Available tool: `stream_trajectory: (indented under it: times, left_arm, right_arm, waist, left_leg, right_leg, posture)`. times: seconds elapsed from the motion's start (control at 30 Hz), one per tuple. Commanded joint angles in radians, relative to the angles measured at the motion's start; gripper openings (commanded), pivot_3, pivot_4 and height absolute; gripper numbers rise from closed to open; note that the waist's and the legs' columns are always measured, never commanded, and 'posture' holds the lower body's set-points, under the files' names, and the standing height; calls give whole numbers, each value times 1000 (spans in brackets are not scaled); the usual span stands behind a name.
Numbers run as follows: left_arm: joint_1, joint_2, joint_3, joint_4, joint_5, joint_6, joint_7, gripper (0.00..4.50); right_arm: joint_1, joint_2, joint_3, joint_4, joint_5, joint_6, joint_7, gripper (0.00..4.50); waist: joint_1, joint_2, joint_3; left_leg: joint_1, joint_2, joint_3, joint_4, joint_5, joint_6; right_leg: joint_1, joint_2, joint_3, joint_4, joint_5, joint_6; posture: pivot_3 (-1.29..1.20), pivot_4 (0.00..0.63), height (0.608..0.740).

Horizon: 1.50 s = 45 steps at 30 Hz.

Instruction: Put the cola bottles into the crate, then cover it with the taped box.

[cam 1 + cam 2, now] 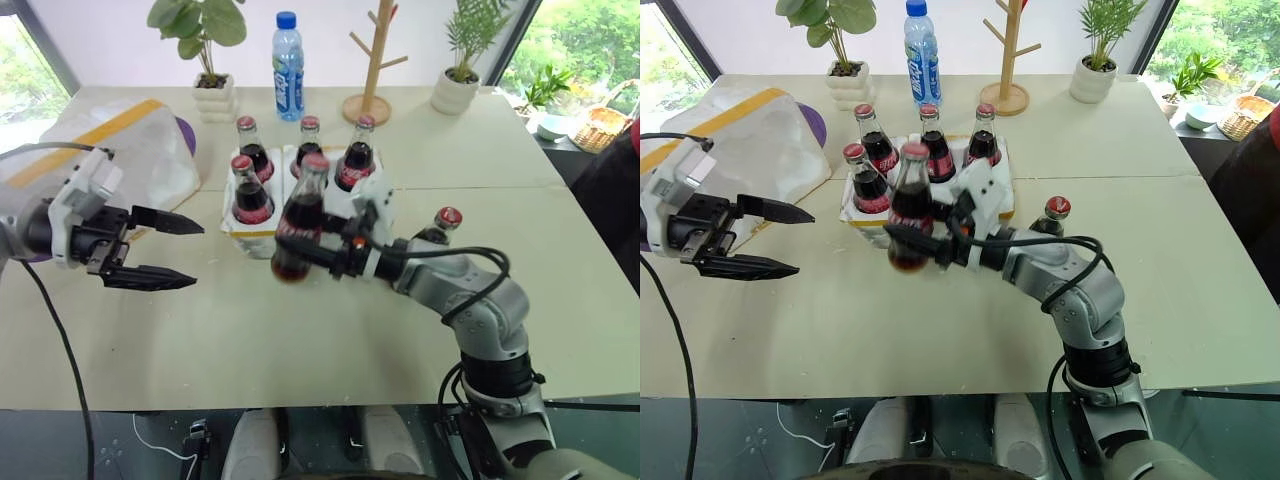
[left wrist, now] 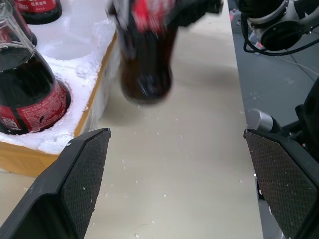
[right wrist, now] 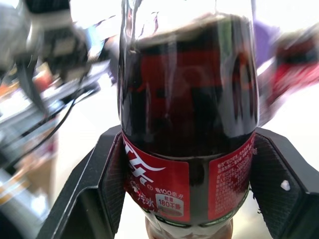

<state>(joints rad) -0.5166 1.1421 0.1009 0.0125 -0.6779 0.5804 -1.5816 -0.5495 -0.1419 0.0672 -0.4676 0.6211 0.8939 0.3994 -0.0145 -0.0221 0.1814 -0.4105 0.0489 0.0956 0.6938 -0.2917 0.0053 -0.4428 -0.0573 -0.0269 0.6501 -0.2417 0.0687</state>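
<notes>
My right gripper (image 1: 305, 247) is shut on a cola bottle (image 1: 300, 215), holding it upright in the air just in front of the crate (image 1: 229, 222). In the right wrist view both fingers (image 3: 107, 174) press on the red label. The white foam crate holds several cola bottles (image 1: 250, 195) standing in its wells. One more cola bottle (image 1: 441, 226) stands on the table behind my right forearm. My left gripper (image 1: 195, 255) hovers open and empty to the left of the held bottle, pointing toward it. The taped box (image 1: 120, 150) lies at the far left of the table.
Along the table's far edge stand a blue-capped water bottle (image 1: 288, 65), two potted plants (image 1: 213, 95) (image 1: 455, 90) and a wooden stand (image 1: 370, 100). A purple object (image 1: 187, 135) peeks out behind the taped box. A wicker basket (image 1: 605, 125) sits off the table, far right.
</notes>
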Motion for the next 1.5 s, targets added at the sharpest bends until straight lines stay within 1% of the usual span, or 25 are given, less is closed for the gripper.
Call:
stream_trajectory:
  times: [0.03,0.2,0.3,0.47,0.63,0.83,1.07,1.1,1.13,1.17,1.3,1.37,1.5]
  left_arm:
    - [-46,-7,2,15,15,-9,-8,4500]
    - [-72,-26,-8,24,29,-7,-14,4500]
    - [-97,-46,7,34,14,16,3,4500]
    - [-131,-75,43,38,-24,75,48,4500]
    - [-123,-78,58,25,-27,82,65,4500]
    - [-116,-81,69,18,-29,78,82,4500]
    - [-113,-82,71,15,-24,76,82,4500]
    - [-112,-83,69,14,-23,75,82,4500]
    - [-110,-83,67,11,-21,73,81,4500]
    - [-109,-84,66,9,-20,71,80,4500]
    - [-106,-84,66,7,-20,71,77,4500]
    - [-105,-85,64,10,-18,67,75,4500]
    - [-64,-88,72,-11,-24,56,67,4500]
  right_arm:
    - [-41,60,11,-43,-81,-122,-98,2786]
    - [-55,127,-5,-6,-130,-213,-173,2786]
    - [-83,115,-17,32,-207,-282,-213,2786]
    - [-87,67,38,118,-331,-372,-212,2786]
    - [-62,66,96,161,-367,-388,-173,2786]
    - [-41,74,129,168,-371,-379,-138,2786]
    - [-8,28,249,240,-470,-317,-103,2786]
    - [-3,31,252,245,-473,-309,-103,3736]
    - [1,33,254,244,-473,-302,-102,4021]
    - [3,35,252,238,-473,-298,-99,4415]
    - [23,38,228,168,-420,-252,-58,4415]
    - [44,21,220,122,-391,-224,-26,4415]
    - [132,-38,205,-19,-303,-133,46,4415]
  waist:
    - [-2,0,0]
    - [0,0,0]
    - [1,0,0]
    - [-2,0,0]
    - [-11,0,0]
    - [-6,0,0]
    - [-6,0,0]
    - [-7,0,0]
    - [-7,0,0]
    - [-7,0,0]
    - [-6,0,0]
    - [-7,0,0]
    - [-7,0,0]
  left_leg:
    - [0,0,1,0,0,0]
    - [0,0,3,0,0,0]
    - [-1,0,3,0,0,0]
    - [-1,-1,3,0,0,0]
    - [-1,0,3,-2,0,0]
    - [-1,0,3,-3,0,-1]
    - [0,0,3,-3,0,-1]
    - [0,0,3,-3,0,-1]
    - [0,0,3,-3,0,-1]
    - [0,0,3,-4,0,-1]
    - [1,0,3,-4,1,-1]
    - [1,0,3,-4,1,-1]
    - [1,0,3,-5,1,-1]
  right_leg:
    - [0,0,0,0,0,0]
    - [0,-1,0,0,0,0]
    - [0,-1,0,0,0,0]
    - [0,-1,0,0,0,0]
    - [-1,0,1,0,0,0]
    - [-2,0,1,-1,0,-1]
    - [-2,0,1,-1,0,-1]
    - [-2,0,1,-1,0,-1]
    - [-2,0,1,-1,0,-1]
    - [-2,0,1,-1,0,-1]
    - [-1,0,1,0,0,-1]
    - [-1,0,1,0,0,-1]
    - [-1,0,2,-1,0,-1]
  posture:
    - [0,150,740]
    - [0,150,740]
    - [0,150,740]
    - [0,150,740]
    - [0,150,740]
    - [0,150,740]
    - [0,150,740]
    - [0,150,740]
    - [0,150,740]
    - [0,150,740]
    - [0,150,740]
    - [0,150,740]
    - [0,150,740]
